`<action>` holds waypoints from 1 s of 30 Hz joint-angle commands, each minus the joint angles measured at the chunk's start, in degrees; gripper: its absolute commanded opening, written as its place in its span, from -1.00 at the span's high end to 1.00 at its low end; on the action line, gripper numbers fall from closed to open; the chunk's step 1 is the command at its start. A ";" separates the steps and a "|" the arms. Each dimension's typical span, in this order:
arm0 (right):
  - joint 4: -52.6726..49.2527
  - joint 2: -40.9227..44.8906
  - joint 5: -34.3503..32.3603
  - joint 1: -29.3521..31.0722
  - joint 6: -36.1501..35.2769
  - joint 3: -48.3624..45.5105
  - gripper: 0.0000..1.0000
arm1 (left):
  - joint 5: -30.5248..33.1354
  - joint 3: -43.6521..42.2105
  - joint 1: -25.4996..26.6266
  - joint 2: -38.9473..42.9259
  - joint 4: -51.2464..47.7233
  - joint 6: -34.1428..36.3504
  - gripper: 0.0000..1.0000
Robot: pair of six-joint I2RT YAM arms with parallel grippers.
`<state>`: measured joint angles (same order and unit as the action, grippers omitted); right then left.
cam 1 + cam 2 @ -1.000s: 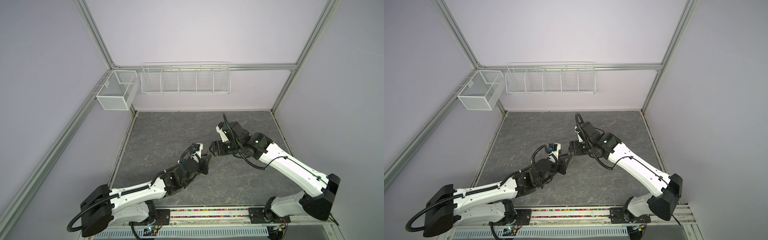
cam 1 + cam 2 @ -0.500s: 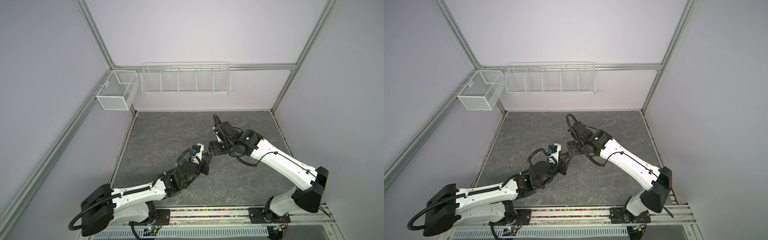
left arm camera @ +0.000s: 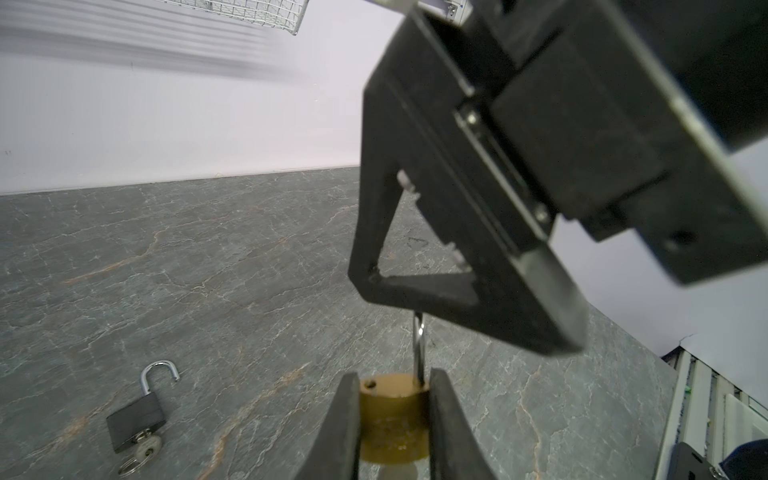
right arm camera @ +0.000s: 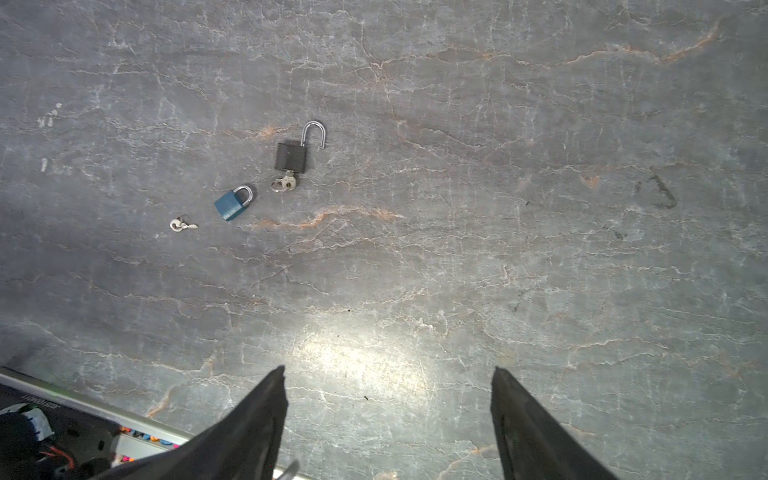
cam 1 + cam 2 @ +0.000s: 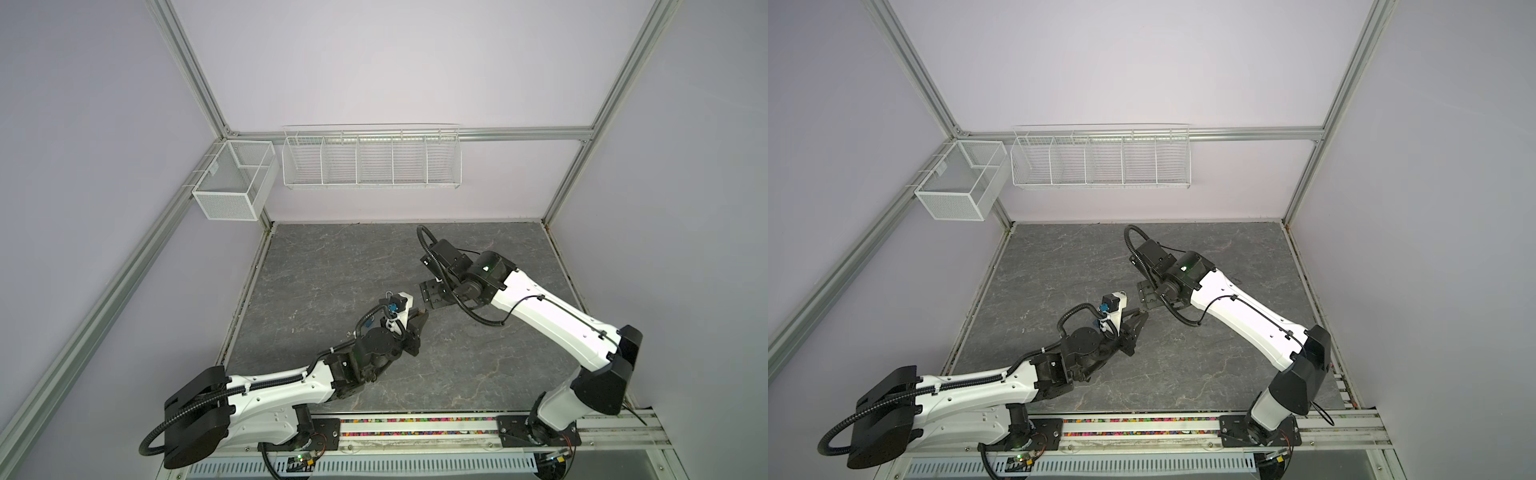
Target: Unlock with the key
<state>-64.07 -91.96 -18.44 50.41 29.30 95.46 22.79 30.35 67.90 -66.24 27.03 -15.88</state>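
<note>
The left gripper [image 3: 393, 376] clamps a brass padlock [image 3: 392, 419], its shackle [image 3: 417, 353] raised; an open black padlock [image 3: 135, 417] with key [image 3: 145, 449] lies on the grey table [image 3: 249, 270].

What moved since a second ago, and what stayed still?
The right arm swung its elbow in toward the middle, while the open right hand kept close by the left hand. Nothing was grabbed or dropped. The left hand stayed put, shut on the brass padlock.
</note>
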 commanded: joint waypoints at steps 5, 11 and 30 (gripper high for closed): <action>-3.51 0.89 -1.21 -0.15 -2.13 -0.19 -0.62 | 1.76 -1.05 0.41 -0.12 3.20 1.19 1.00; -2.47 3.78 0.90 -0.66 -1.67 -2.92 -0.63 | 2.55 -0.62 0.39 -1.28 3.43 0.52 1.00; 12.25 18.56 10.68 -16.47 0.77 -28.06 -0.80 | 1.43 19.73 0.15 -26.72 -26.50 -28.93 1.00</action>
<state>-56.53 -74.74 -11.57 36.21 28.75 70.41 24.12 46.04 68.05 -89.67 11.99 -34.33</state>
